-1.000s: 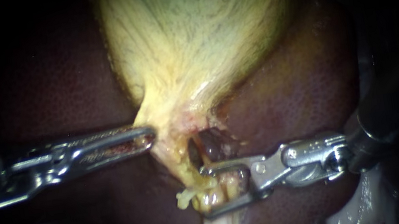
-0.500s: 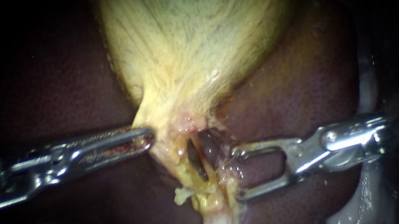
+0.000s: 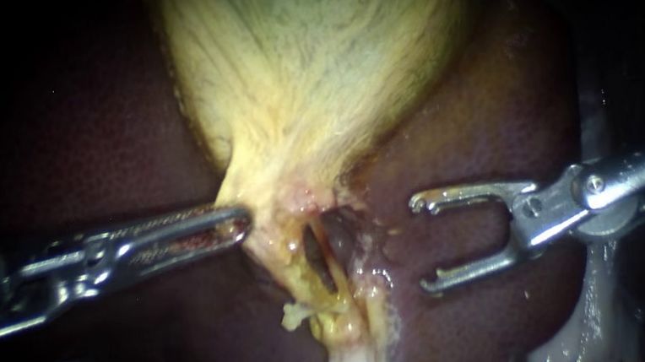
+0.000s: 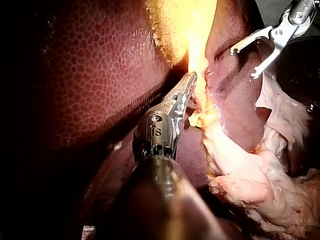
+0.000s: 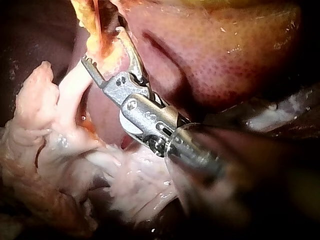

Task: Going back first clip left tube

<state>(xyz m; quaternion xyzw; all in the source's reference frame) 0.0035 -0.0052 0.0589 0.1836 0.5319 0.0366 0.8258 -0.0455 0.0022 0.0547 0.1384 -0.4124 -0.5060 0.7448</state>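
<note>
The left instrument [image 3: 241, 221] comes in level from the left edge of the endoscope frame, slightly below mid-height. Its jaws lie together near the centre, clamped on the lower edge of the gallbladder [image 3: 305, 64]. The right instrument [image 3: 422, 243] enters from the right edge at about the same height, and its two jaws are spread wide in a fork that points left and grips nothing.

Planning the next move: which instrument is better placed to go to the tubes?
Right. The right instrument has open, empty jaws facing the tubes. The left instrument is shut on the gallbladder, holding it.
</note>
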